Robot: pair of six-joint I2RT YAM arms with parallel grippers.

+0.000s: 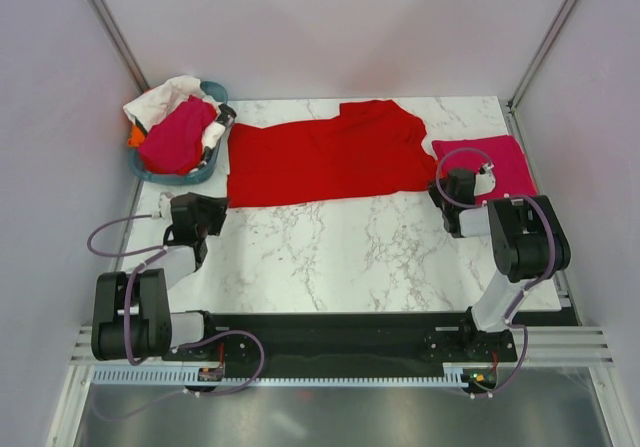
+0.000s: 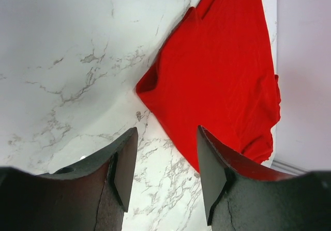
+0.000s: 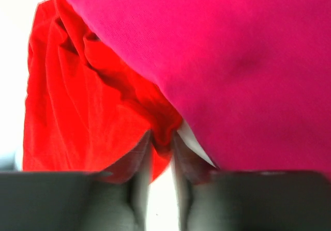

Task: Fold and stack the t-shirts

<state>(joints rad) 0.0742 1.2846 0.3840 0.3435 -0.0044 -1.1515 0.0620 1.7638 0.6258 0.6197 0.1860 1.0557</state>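
A bright red t-shirt (image 1: 320, 157) lies spread flat across the back of the marble table (image 1: 350, 247). My left gripper (image 1: 218, 210) is open and empty just short of its near left corner; in the left wrist view the red shirt (image 2: 222, 76) lies beyond my open gripper (image 2: 165, 158). My right gripper (image 1: 440, 193) is shut on the red shirt's near right edge, with red cloth (image 3: 67, 96) pinched between the jaws of my gripper (image 3: 163, 143). A folded magenta-pink shirt (image 1: 495, 162) lies at the right, touching the red one (image 3: 232, 50).
A teal oval tub (image 1: 180, 178) at the back left holds a magenta shirt (image 1: 178, 137), a white one (image 1: 165, 97) and a bit of orange cloth (image 1: 135, 139). White walls close in the table on three sides.
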